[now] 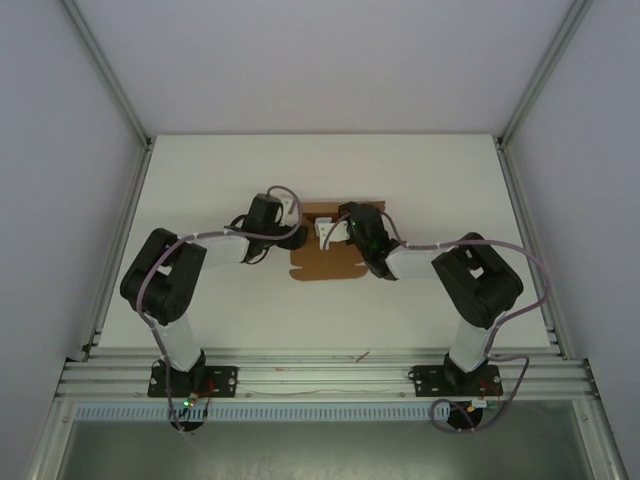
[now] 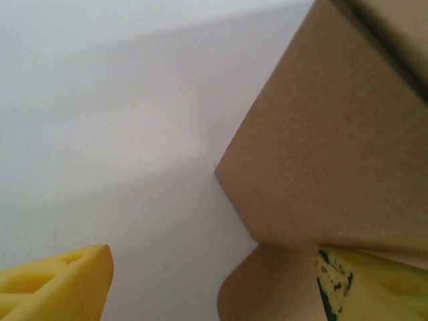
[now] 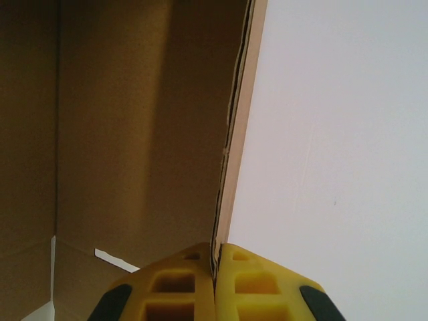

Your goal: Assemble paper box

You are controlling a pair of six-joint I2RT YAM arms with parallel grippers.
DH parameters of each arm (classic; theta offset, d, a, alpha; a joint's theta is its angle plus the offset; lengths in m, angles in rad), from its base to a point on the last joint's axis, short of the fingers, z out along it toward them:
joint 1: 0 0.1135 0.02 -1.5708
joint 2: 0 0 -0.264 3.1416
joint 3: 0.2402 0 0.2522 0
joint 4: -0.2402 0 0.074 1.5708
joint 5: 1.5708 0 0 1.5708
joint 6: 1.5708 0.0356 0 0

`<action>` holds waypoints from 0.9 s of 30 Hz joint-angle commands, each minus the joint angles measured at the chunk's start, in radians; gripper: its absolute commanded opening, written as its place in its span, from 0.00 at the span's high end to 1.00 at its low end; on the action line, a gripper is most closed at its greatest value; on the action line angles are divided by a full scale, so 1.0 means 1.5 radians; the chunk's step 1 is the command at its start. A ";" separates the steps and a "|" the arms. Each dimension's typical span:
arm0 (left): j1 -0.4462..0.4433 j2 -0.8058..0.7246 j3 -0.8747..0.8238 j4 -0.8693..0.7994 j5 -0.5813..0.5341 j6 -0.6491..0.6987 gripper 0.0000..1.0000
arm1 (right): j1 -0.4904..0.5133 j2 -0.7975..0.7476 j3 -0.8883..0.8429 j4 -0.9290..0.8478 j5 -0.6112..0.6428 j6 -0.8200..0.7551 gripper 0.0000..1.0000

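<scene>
The paper box (image 1: 325,262) is a plain brown cardboard sheet, part folded, lying mid-table between both arms. My right gripper (image 1: 343,226) is shut on one raised wall of it; in the right wrist view the yellow fingertips (image 3: 194,281) pinch the wall's thin edge, my right gripper (image 3: 215,267) closed tight, with the box's brown inside (image 3: 134,134) to the left. My left gripper (image 1: 292,228) is at the sheet's left edge. In its wrist view my left gripper (image 2: 214,294) is open, one finger (image 2: 60,287) over bare table, the other (image 2: 374,284) against a cardboard flap (image 2: 321,154).
The white table (image 1: 230,170) has bare room on all sides of the sheet. Metal frame posts and grey walls bound it left and right, and an aluminium rail (image 1: 320,375) with the arm bases runs along the near edge.
</scene>
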 commanded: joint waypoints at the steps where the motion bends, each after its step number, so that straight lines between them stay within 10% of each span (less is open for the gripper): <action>1: -0.014 0.031 0.032 0.068 0.016 0.014 0.20 | 0.006 0.015 -0.004 -0.137 -0.027 -0.004 1.00; 12: -0.018 0.043 0.030 0.117 0.128 0.043 0.16 | 0.005 0.024 0.024 -0.214 -0.028 0.009 1.00; 27: -0.019 0.072 0.084 0.131 0.007 0.003 0.29 | 0.003 0.009 0.025 -0.238 -0.041 0.006 1.00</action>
